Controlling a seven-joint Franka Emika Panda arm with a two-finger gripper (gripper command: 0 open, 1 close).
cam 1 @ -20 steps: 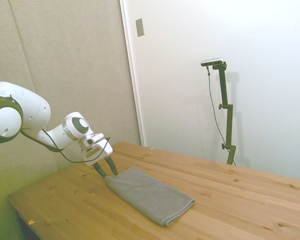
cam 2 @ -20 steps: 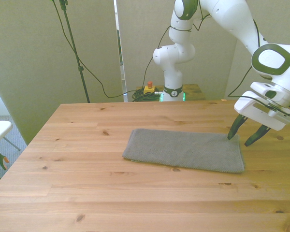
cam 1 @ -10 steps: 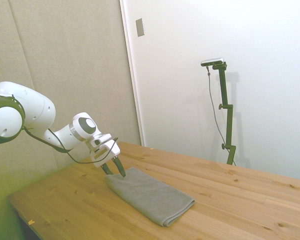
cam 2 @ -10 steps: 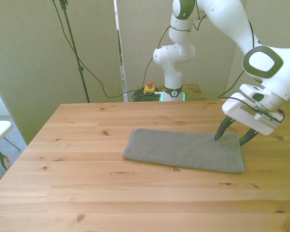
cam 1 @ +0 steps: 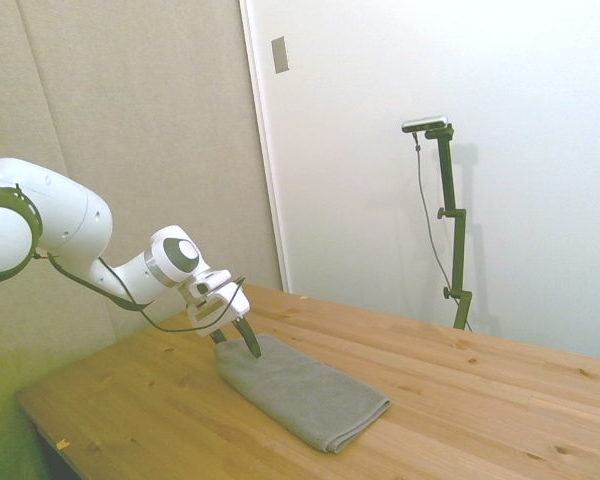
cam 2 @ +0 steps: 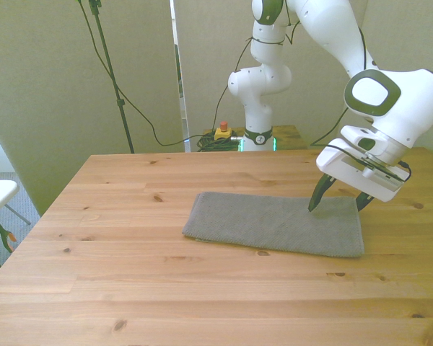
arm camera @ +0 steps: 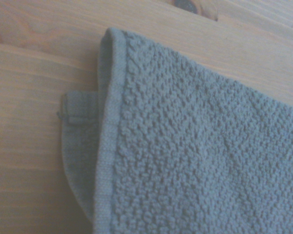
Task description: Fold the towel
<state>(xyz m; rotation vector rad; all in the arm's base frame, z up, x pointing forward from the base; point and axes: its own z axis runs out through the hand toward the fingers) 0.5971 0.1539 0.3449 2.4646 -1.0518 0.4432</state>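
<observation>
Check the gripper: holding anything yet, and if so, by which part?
Nothing is held. The gripper is open, its fingers spread over the end of the towel at the front view's right; the cloth lies flat on the table.

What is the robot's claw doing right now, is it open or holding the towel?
Gripper: open, holding nothing; its fingers are spread over the end of the grey towel at the front view's right.

Towel [cam 1: 305, 392]: grey, folded flat on the table [cam 1: 500, 400], rounded fold at its near end.
Gripper [cam 1: 238, 340]: at the towel's far end, dark fingers spread, tips just above it.
</observation>
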